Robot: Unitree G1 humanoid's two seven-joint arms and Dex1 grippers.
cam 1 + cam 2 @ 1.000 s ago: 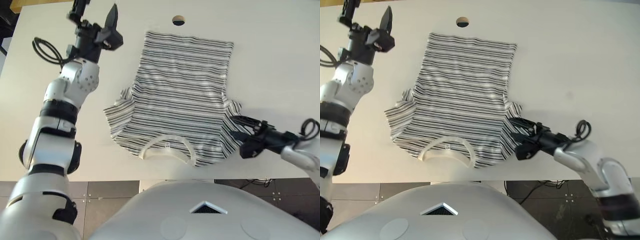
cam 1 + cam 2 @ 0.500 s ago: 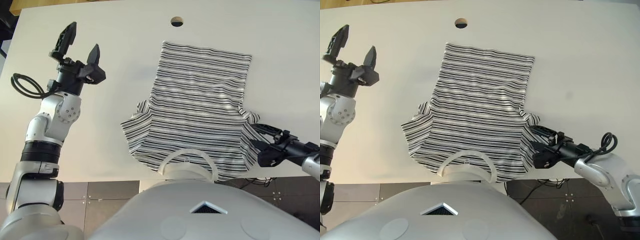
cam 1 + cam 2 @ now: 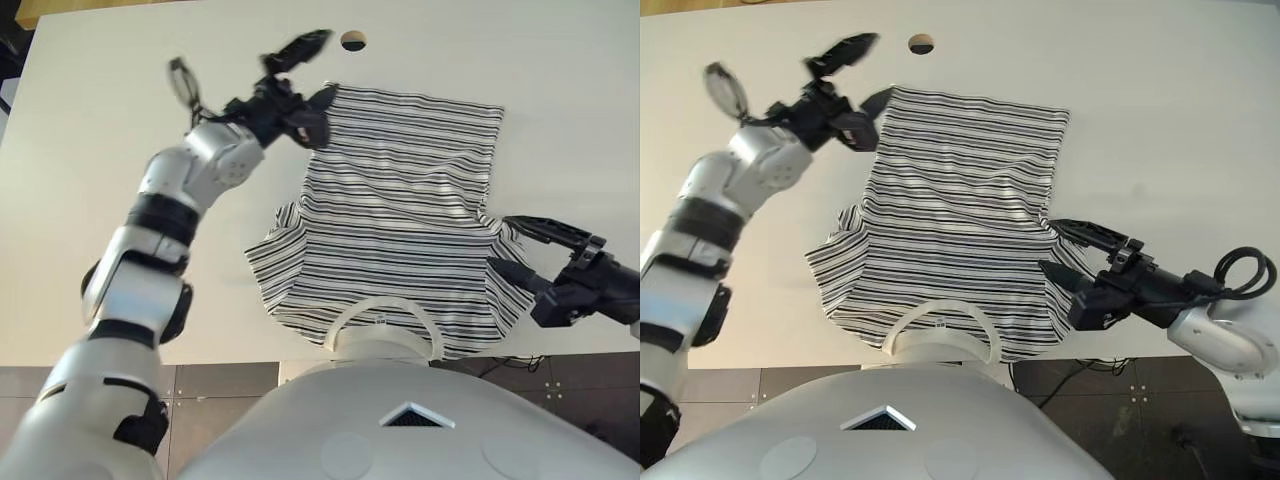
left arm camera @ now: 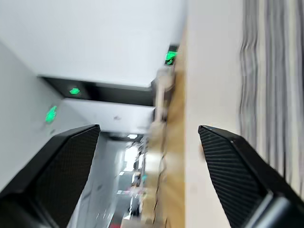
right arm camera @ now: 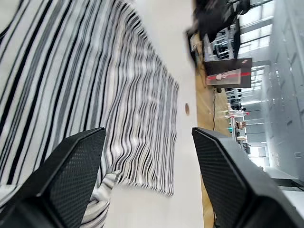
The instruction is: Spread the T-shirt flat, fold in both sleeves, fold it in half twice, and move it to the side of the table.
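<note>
Nothing readable here, tbh. The T-shirt (image 3: 400, 190) is stripes all over, with no lettering I can make out. In the right wrist view there's a dark board with a red band (image 5: 221, 76) back in the room, but it's too small to read. The left wrist view has some green lit signs (image 4: 171, 55), and those are just blurs.

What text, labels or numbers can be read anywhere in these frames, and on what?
No text is readable.
On the T-shirt: stripes only, no print showing.
On the dark board with a red band, in the room behind: marks too blurred to read.
On the green lit signs, overhead in the left wrist view: too blurred to read.
</note>
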